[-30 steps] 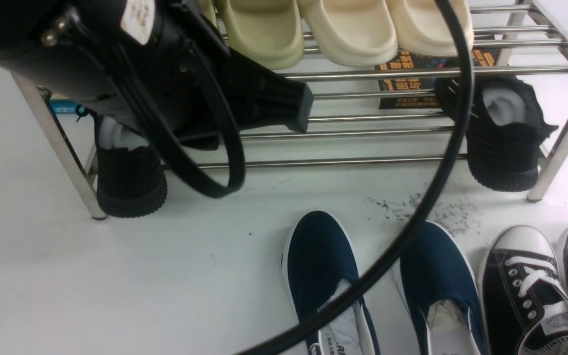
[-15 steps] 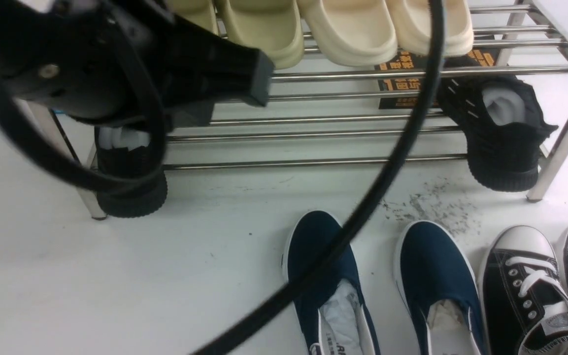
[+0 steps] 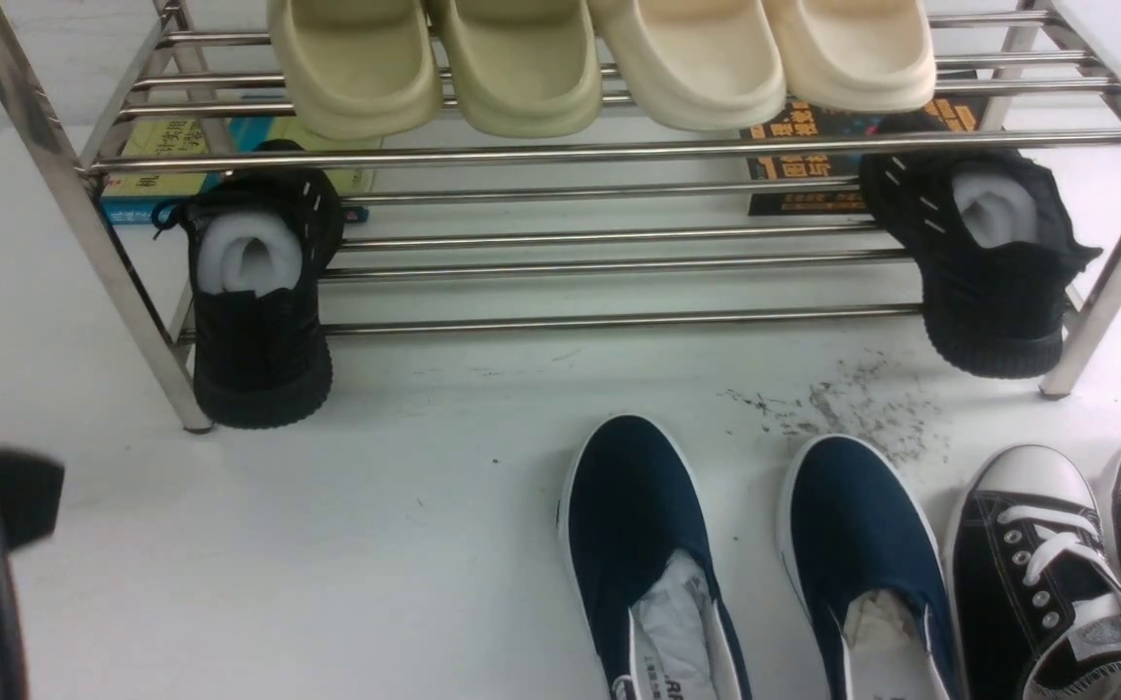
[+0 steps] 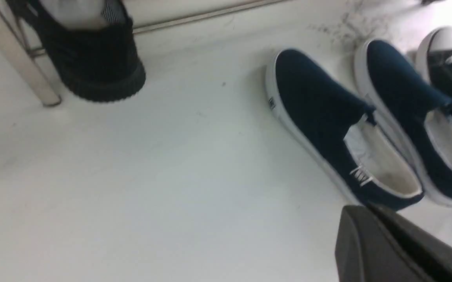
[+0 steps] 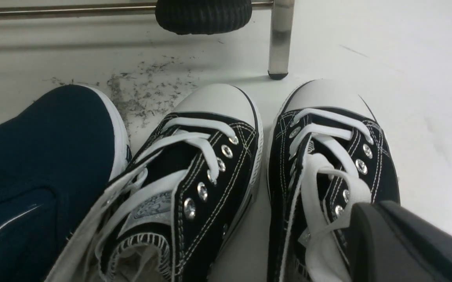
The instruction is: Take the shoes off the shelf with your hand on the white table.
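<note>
Sneakers [image 5: 218, 168] stand side by side on the white table [image 3: 327, 544], at its near right edge, off the shelf [image 3: 618, 151], slip-ons [image 3: 745, 554] just beside. Left gripper [image 4: 390, 250] reads closed, empty. Right gripper [image 5: 406, 246] sits over the laces, jaw state unclear; I'd lift clear without snagging laces
</note>
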Robot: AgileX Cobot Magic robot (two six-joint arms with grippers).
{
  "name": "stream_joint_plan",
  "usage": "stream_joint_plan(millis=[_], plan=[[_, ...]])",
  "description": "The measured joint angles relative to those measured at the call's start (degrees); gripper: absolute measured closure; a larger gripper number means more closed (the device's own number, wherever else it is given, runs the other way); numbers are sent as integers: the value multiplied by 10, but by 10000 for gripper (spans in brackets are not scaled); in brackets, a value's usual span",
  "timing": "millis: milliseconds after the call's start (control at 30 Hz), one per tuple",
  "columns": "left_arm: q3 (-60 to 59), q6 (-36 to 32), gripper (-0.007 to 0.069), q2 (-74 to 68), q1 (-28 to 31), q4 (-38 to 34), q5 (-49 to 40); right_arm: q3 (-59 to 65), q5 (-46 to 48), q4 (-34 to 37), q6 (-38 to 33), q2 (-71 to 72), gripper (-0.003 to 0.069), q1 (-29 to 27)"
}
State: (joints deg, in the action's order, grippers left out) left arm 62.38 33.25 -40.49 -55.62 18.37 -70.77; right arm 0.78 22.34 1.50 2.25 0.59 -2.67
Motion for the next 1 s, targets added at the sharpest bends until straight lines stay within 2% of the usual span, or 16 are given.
stream_joint_plan(millis=[67, 167, 300, 533, 733, 867, 1000], plan=[[-77, 27, 607, 36, 0, -9, 24, 0, 0, 0, 0, 0, 628, 0], [-155, 99, 606, 64, 0, -11, 147, 0, 0, 0, 0, 0, 620, 0], [-215, 147, 606, 67, 0, 7, 246, 0, 0, 0, 0, 0, 615, 0], [-246, 161, 602, 67, 0, 72, 263, 0, 0, 0, 0, 0, 606, 0], [-256, 162, 594, 67, 0, 86, 313, 0, 0, 0, 0, 0, 600, 0], [-303, 121, 593, 69, 1, 60, 409, 0, 0, 0, 0, 0, 600, 0], [-401, -52, 593, 96, 48, -97, 519, 0, 0, 0, 0, 0, 597, 0]])
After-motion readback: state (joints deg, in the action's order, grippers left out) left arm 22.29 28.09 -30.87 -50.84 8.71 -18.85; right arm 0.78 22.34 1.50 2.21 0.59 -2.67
